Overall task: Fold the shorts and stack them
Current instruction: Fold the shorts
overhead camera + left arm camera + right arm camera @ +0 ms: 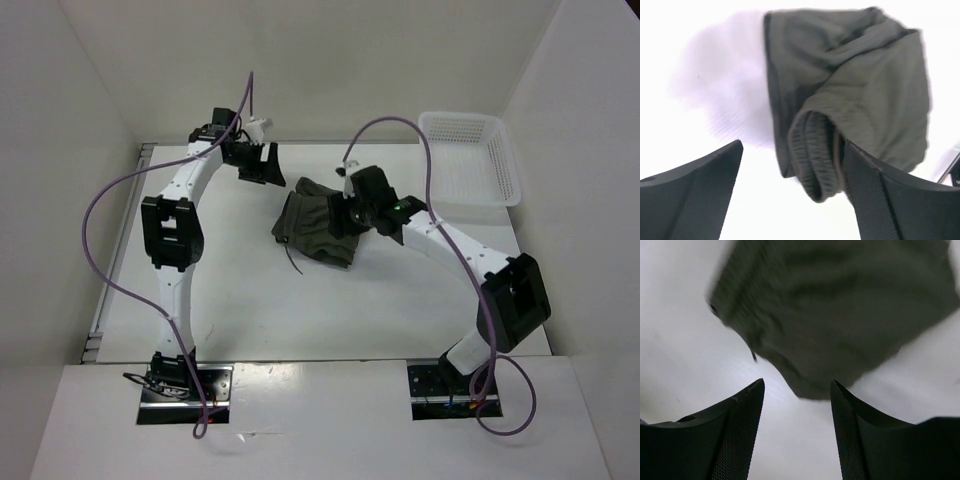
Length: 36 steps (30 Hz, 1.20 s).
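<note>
The dark olive-green shorts (318,222) lie bunched in a folded heap at the middle of the table, their thin drawstring (291,258) trailing toward the near side. My left gripper (262,165) hangs open just left of and behind the heap. In the left wrist view the shorts (855,85) fill the upper right. Their ribbed waistband fold (815,160) shows close by the right finger (890,200); I cannot tell whether they touch. My right gripper (345,215) hovers open over the heap's right side. The right wrist view has the shorts (840,305) beyond the open gripper (797,382).
A white plastic basket (470,160) stands at the back right of the table. White walls close in the table on the left, back and right. Purple cables loop from both arms.
</note>
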Motion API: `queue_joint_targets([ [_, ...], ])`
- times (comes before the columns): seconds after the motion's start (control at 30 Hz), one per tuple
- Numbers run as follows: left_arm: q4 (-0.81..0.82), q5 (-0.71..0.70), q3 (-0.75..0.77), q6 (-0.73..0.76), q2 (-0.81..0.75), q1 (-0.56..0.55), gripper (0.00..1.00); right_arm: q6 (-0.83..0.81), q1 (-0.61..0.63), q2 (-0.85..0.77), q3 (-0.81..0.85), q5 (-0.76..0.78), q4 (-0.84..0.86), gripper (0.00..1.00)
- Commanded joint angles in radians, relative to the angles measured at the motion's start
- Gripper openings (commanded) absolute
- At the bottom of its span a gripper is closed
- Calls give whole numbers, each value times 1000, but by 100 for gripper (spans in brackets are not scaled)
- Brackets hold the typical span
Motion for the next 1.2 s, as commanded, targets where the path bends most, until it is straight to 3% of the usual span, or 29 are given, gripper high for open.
queue_joint_targets([
  [0.0, -47, 37, 70, 5, -81, -53, 95, 149, 11, 43, -98, -37, -88, 61],
  [0.07, -60, 26, 83, 5, -72, -62, 100, 205, -19, 58, -113, -62, -61, 61],
  [0.27, -139, -43, 138, 5, 17, -122, 100, 278, -114, 95, -147, -74, -35, 61],
  [0.53, -126, -112, 150, 5, 88, -148, 98, 346, -124, 126, -228, -203, 74, 65],
  [0.6, -126, -126, 150, 5, 102, -148, 90, 346, -124, 135, -251, -203, 103, 65],
  [0.63, -126, -126, 150, 5, 115, -148, 78, 335, -124, 135, -251, -212, 116, 65],
  [0.77, -126, -126, 170, 5, 155, -148, 55, 335, -124, 186, -270, -153, 166, 65],
  [1.0, -126, -80, 179, 5, 177, -148, 27, 335, -133, 238, -234, -128, 236, 64],
  [1.1, -126, -71, 190, 5, 177, -148, 9, 335, -133, 247, -234, -116, 247, 51],
  [1.17, -126, -71, 199, 5, 186, -139, 3, 335, -133, 256, -234, -116, 256, 29],
])
